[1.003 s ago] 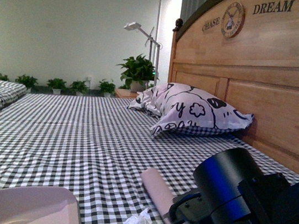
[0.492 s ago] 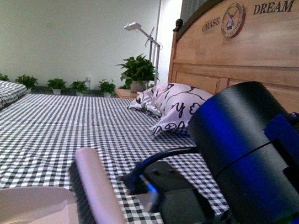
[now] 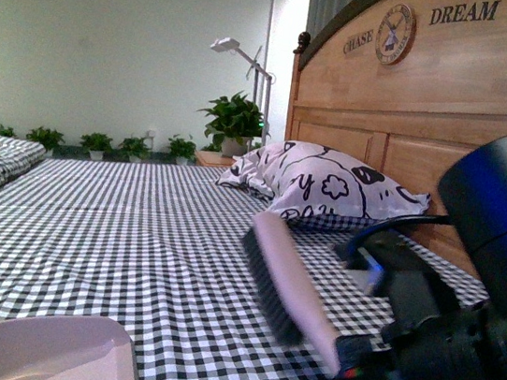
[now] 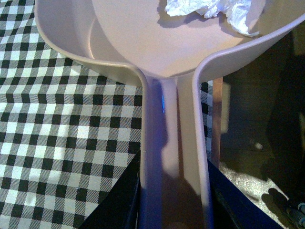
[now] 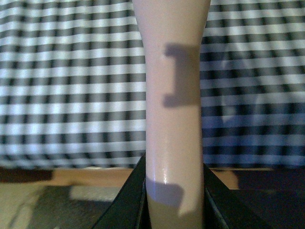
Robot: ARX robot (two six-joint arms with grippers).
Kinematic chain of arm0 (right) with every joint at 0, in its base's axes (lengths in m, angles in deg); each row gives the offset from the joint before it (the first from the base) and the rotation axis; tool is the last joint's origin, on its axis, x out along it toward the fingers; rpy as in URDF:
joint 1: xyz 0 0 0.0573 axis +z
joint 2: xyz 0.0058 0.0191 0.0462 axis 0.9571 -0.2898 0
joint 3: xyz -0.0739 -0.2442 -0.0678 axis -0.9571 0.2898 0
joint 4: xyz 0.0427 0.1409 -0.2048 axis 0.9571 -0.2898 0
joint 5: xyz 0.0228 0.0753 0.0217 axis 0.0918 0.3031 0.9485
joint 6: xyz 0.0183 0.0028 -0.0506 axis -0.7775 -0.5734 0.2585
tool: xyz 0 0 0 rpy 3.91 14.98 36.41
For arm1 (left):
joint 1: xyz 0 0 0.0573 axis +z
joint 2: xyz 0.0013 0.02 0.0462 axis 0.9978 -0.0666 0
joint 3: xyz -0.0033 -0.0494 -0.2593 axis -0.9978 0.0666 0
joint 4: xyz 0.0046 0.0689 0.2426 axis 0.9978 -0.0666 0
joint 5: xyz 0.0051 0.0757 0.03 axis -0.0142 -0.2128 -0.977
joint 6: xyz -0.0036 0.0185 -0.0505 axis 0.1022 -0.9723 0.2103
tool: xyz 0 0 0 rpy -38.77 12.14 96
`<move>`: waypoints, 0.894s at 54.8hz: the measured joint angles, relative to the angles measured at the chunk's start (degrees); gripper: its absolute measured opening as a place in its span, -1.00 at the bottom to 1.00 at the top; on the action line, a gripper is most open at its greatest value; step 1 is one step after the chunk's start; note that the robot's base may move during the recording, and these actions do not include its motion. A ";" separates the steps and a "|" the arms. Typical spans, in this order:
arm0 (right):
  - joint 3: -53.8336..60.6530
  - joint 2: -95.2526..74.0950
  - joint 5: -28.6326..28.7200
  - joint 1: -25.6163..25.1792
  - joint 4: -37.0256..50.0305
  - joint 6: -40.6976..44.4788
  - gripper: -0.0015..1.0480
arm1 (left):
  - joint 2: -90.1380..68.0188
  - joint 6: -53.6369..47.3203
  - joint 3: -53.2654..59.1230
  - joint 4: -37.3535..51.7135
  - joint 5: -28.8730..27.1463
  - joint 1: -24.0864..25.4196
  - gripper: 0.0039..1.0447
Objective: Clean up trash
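The trash (image 4: 214, 10), a crumpled wad of white paper, lies inside the pink dustpan (image 4: 143, 43). My left gripper (image 4: 174, 191) is shut on the dustpan's handle. In the front view only the pan's rim (image 3: 33, 348) shows at the bottom left, and the trash is hidden there. My right gripper (image 5: 174, 191) is shut on the handle of the pink brush (image 5: 174, 95). In the front view the brush (image 3: 288, 280) is lifted above the checked bedsheet (image 3: 134, 230), with its dark bristles pointing left, and the right arm (image 3: 457, 351) fills the lower right.
A white pillow with black patterns (image 3: 324, 191) leans against the wooden headboard (image 3: 436, 102) at the right. Potted plants (image 3: 230, 121) and a white lamp (image 3: 239, 56) stand by the far wall. The bed's edge and the floor (image 4: 248, 171) show beside the dustpan.
The brush swung left over the spot where the trash lay, then lifted back to the right. The trash no longer shows on the sheet in the front view. The dustpan stayed put.
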State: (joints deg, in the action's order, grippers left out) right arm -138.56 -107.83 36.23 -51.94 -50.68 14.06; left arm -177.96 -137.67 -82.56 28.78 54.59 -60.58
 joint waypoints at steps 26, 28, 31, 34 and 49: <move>0.07 8.17 1.27 -16.81 0.04 5.03 -0.61 | 6.05 26.58 3.65 30.49 3.10 0.66 -0.47; 0.13 9.62 1.44 -17.53 0.37 5.49 -0.61 | 7.45 31.61 3.74 35.06 2.38 0.87 -0.47; 0.63 11.69 1.18 -18.23 1.38 5.75 -0.61 | 9.29 37.99 3.87 40.81 1.22 1.29 -0.47; 1.73 14.12 1.14 -18.60 2.45 6.10 -0.61 | 11.37 46.18 4.20 46.07 -0.17 1.79 -0.47; 7.89 30.64 3.61 -18.88 9.49 1.51 -0.61 | 25.38 78.47 9.46 54.95 -14.45 5.88 -0.47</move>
State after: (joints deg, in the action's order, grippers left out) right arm -130.67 -77.18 39.84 -70.83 -41.19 15.57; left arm -152.58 -59.20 -73.09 83.73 40.14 -54.70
